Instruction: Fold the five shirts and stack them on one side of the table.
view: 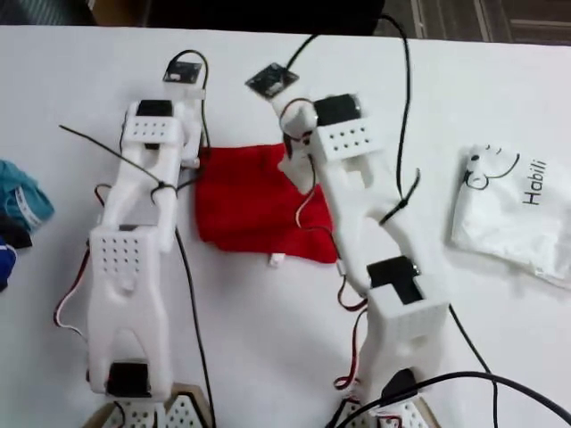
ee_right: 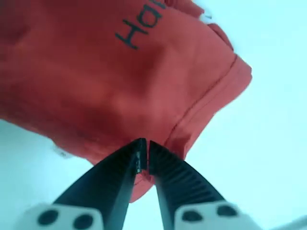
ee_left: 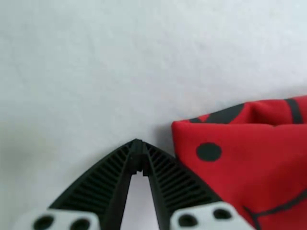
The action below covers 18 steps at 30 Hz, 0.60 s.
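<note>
A red shirt (view: 254,201) lies folded in the middle of the white table (view: 268,339), between the two arms. In the left wrist view my left gripper (ee_left: 137,144) is shut on nothing and sits low over bare table, just beside a corner of the red shirt (ee_left: 249,153). My right gripper (ee_right: 144,146) is shut, its tips at the hemmed edge of the red shirt (ee_right: 110,72); no fabric shows pinched between them. A white shirt (view: 517,209) with black print lies folded at the right side.
A teal shirt (view: 22,201) and a dark blue one (view: 5,259) lie bunched at the left edge. Black cables (view: 406,116) and red-white wires (view: 308,209) trail over the table and the red shirt. The arm bases stand at the near edge.
</note>
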Tool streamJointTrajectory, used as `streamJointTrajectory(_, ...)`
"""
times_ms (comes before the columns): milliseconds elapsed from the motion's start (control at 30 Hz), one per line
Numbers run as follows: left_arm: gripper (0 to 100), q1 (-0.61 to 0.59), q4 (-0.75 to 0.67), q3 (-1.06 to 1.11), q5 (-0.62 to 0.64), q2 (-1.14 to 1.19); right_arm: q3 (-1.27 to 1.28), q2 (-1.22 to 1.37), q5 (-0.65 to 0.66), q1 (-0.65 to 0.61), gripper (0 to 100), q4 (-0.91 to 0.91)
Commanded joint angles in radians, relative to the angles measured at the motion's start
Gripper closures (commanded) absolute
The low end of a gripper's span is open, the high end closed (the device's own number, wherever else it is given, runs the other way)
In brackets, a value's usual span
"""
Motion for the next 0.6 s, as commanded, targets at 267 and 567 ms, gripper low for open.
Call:
streamJointTrajectory(267,97,-0.008,-0.008,-0.033,0.008,0.002,0.009,0.021,0.002,-0.001,97.8,0.202)
streamJointTrajectory(567,97,-0.008,-0.008,-0.033,0.008,0.002,0.141,-0.154,0.009,0.021,97.8,0.211)
